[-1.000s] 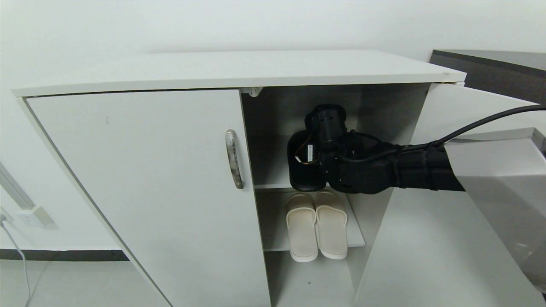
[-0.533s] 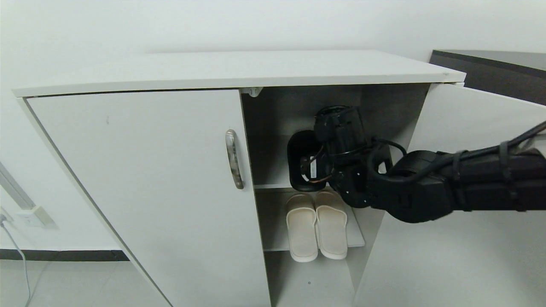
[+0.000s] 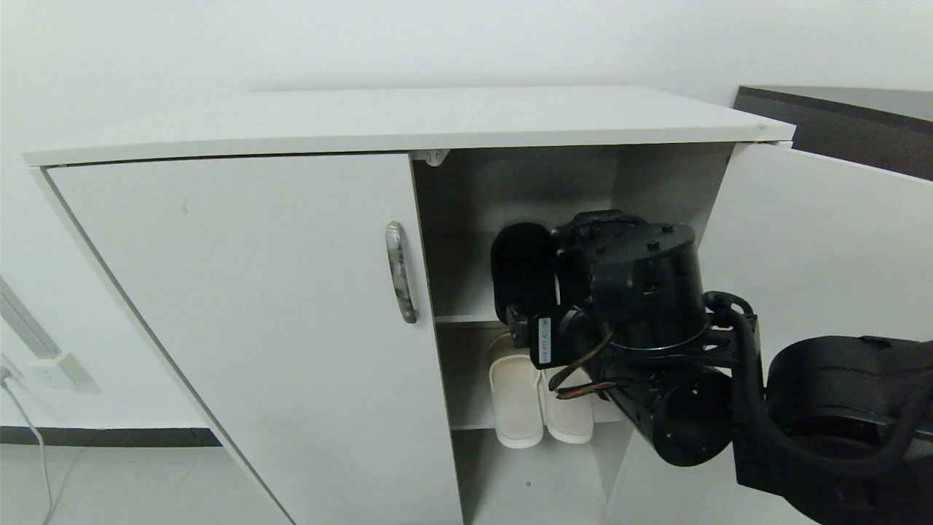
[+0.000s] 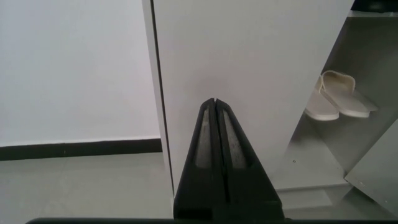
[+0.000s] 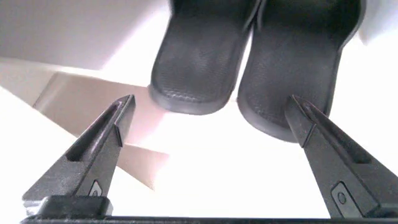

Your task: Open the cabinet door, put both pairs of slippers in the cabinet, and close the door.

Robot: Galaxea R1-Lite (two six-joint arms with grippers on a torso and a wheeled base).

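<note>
- Black slippers (image 3: 522, 273) side by side on upper shelf of cabinet (image 3: 408, 124).
- Cream slippers (image 3: 516, 397) on shelf below, overhanging its front edge.
- Right gripper (image 5: 210, 102) spread wide, gripping nothing, just in front of black pair, no contact.
- Left gripper (image 4: 214, 106) clamped closed on nothing, facing closed left door (image 3: 240, 306).
- Right door (image 3: 802, 240) swung open.

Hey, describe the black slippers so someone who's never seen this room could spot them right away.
Find the white cabinet whose right-hand door stands open. Inside, on the upper shelf, a pair of black slippers sits side by side. They are the dark pair, whereas the cream slippers lie one shelf below.
</note>
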